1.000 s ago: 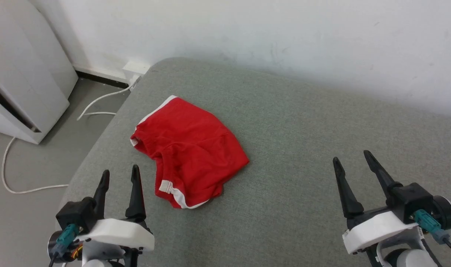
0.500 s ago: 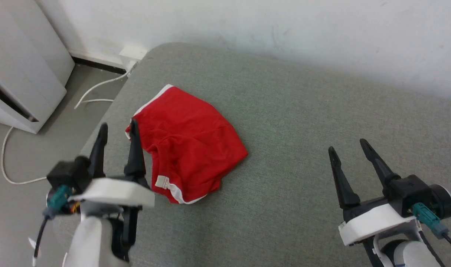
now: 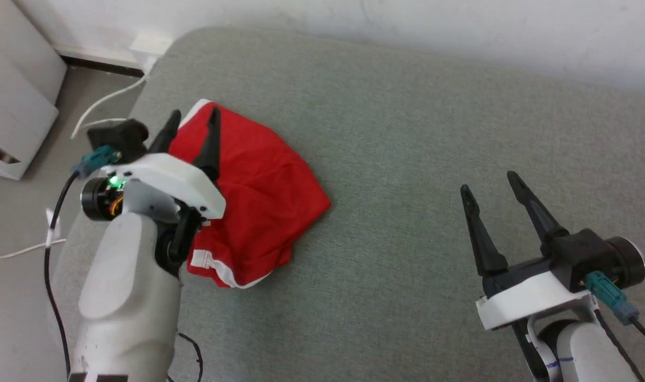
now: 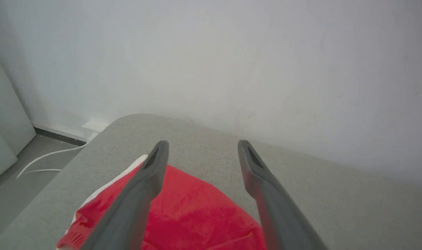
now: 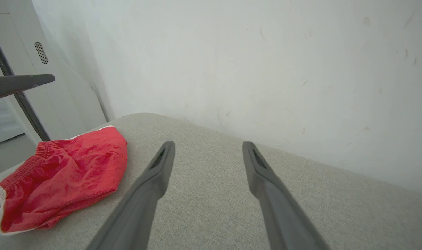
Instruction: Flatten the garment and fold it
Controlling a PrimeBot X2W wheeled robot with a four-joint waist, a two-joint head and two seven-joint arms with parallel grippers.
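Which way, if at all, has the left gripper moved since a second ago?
Yes. Judged against the garment, the left gripper has gone forward, from beside its near end to over its far left corner.

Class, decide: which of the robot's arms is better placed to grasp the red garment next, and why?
Left, probably. The left gripper hangs open over the far white-banded edge of the garment, while the right gripper, also open, sits well to the side over bare grey cushion.

Head camera looks down; both wrist cameras share the garment point(image 3: 258, 180).
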